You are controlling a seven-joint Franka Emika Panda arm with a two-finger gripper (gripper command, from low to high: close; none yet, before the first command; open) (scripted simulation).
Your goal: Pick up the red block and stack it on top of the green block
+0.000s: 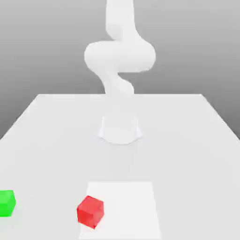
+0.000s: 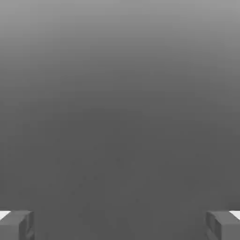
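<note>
Bright, flat light (nearly shadowless) outside; the hand view's dim.

Red block [image 1: 90,212]; green block [image 1: 6,203]; white arm [image 1: 120,56]

The red block [image 1: 90,212] looks like plain smooth plastic, pretty much matt, and the green block [image 1: 6,203] has that same flat finish. The arm [image 1: 120,56] comes across as smooth white plastic, and the pale worktop [image 1: 56,150] seems smooth too.
</note>
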